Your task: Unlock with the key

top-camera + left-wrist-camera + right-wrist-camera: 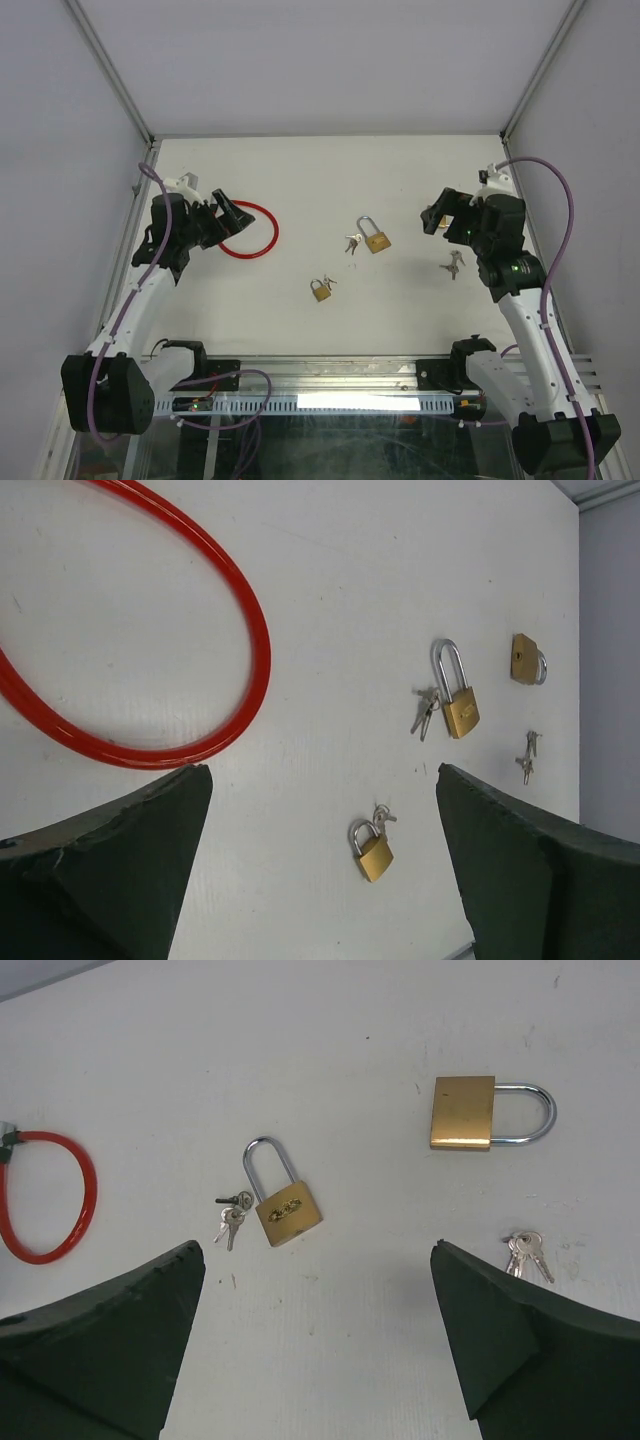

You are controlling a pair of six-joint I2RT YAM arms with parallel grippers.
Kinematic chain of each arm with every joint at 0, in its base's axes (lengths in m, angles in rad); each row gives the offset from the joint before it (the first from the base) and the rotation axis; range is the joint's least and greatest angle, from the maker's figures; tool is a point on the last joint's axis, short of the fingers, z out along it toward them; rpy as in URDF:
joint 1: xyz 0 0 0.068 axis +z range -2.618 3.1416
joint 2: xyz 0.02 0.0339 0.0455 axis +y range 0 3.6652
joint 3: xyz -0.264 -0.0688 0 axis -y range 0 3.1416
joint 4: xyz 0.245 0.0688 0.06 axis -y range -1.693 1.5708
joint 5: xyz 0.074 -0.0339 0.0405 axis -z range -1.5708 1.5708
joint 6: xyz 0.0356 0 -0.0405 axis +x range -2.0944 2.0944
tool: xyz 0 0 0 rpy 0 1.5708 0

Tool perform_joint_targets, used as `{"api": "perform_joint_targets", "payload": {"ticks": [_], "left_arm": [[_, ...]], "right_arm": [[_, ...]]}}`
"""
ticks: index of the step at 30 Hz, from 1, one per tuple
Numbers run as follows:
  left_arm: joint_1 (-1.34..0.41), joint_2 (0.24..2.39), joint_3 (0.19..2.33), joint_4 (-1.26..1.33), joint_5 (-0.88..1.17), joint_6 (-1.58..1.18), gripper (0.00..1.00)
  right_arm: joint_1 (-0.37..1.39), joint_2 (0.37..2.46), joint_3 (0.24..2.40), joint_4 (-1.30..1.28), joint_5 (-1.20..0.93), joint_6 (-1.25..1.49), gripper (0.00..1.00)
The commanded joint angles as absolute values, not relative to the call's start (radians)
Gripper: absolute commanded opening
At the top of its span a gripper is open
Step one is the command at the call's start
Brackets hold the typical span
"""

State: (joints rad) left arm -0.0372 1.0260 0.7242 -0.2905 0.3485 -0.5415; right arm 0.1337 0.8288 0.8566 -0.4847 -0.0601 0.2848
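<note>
Three brass padlocks lie on the white table (300, 170). A long-shackle padlock (375, 238) lies at the centre with a bunch of keys (351, 243) on its left. A small padlock (321, 291) lies nearer, with keys (330, 282) at its shackle. A third padlock (464, 1112) lies under my right gripper (437, 214), with loose keys (454, 264) near it. My left gripper (224, 213) is open and empty over the red loop (262, 215). My right gripper is open and empty above the table. The left wrist view shows the small padlock (373, 852) between the fingers.
The red cable loop (256, 650) lies at the left of the table. Grey walls and metal frame posts (110, 70) close the left, right and back sides. A metal rail (340, 372) runs along the near edge between the arm bases.
</note>
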Motion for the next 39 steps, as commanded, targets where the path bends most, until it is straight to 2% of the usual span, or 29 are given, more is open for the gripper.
{"api": "perform_joint_targets", "payload": {"ticks": [1,9,19,28,32,39], "left_arm": [[-0.042,1.072,0.787,-0.228,0.359,-0.58,0.99],[-0.09,1.256,0.9,-0.236,0.224,-0.621,0.99],[-0.141,1.584,1.174,-0.459,-0.189,-0.674,0.99],[-0.141,1.852,1.409,-0.515,-0.261,-0.681,0.98],[-0.141,1.95,1.495,-0.526,-0.264,-0.674,0.94],[-0.138,2.069,1.607,-0.566,-0.261,-0.675,0.75]], "right_arm": [[0.138,0.792,0.85,-0.455,-0.04,0.276,0.99],[0.138,0.787,0.806,-0.43,-0.044,0.281,0.99],[0.139,0.798,0.754,-0.414,-0.023,0.262,0.99],[0.138,0.842,0.708,-0.377,-0.045,0.261,0.99],[0.137,0.856,0.7,-0.368,-0.048,0.245,0.99],[0.139,0.864,0.699,-0.37,-0.033,0.233,1.0]]}}
